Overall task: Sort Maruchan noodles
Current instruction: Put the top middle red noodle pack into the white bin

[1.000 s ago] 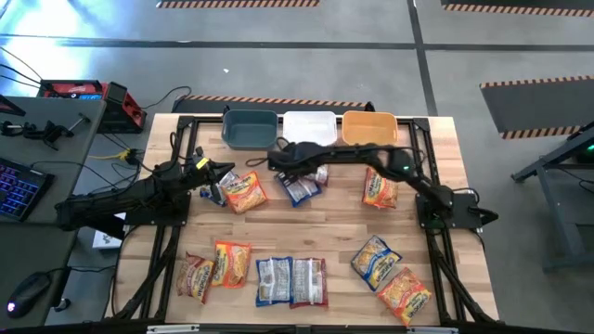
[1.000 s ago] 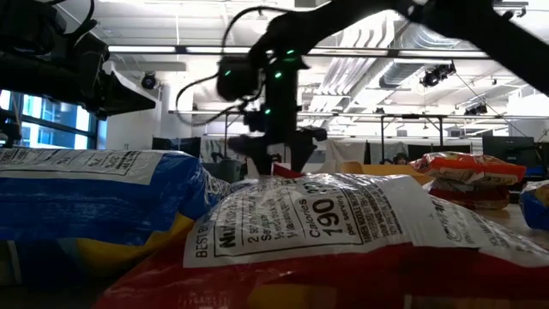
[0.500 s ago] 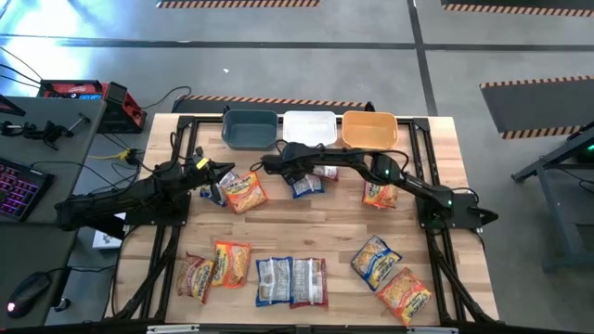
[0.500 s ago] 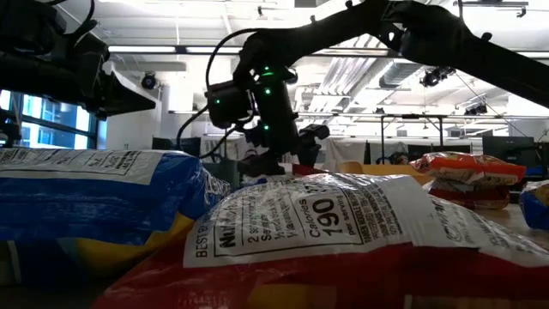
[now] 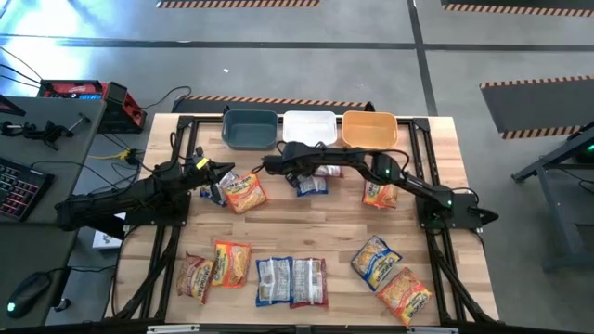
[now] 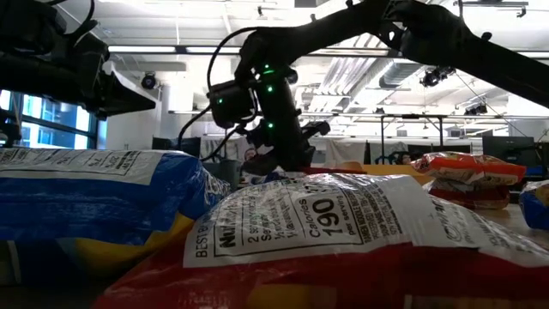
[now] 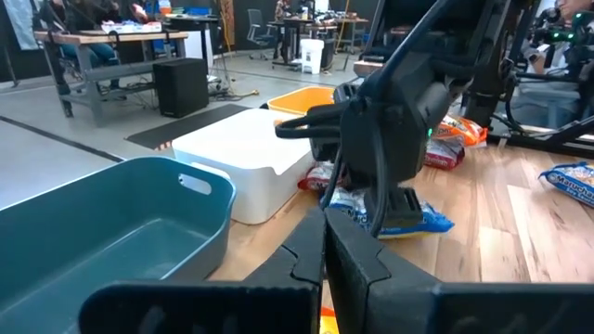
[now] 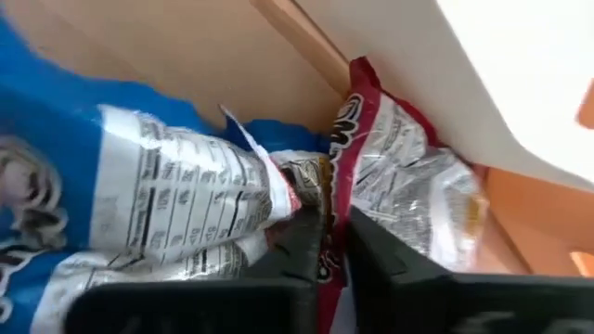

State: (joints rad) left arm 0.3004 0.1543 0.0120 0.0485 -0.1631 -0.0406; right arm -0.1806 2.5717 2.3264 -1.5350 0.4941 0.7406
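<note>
A: Right gripper point(image 8: 332, 243) status?

B: Fingers pinched together on the edge of the blue-white packet point(image 8: 139, 213), down at table level just in front of the white bin point(image 5: 309, 128). Maroon-white packet point(image 8: 408, 186) touching the same fingers, lying against the blue-white one. Could not tell whether it was caught in the pinch as well.

A: Left gripper point(image 7: 325, 246)?

B: Fully closed, nothing seen between the fingers. Parked over the left part of the table point(image 5: 316, 215), beside an orange packet point(image 5: 244, 192), pointing toward the teal bin point(image 7: 111, 237).

A: Rest of the noodles?

B: Spread over the table. One orange packet point(image 5: 379, 193) right of centre, below the orange bin point(image 5: 369, 129). Near edge, from the left: two orange packets point(image 5: 214, 268), then two silver ones side by side point(image 5: 291, 280), then a blue one and an orange one point(image 5: 390, 276) at the near right. All three bins in a row along the far edge, teal, white, orange; no packet seen inside any.
</note>
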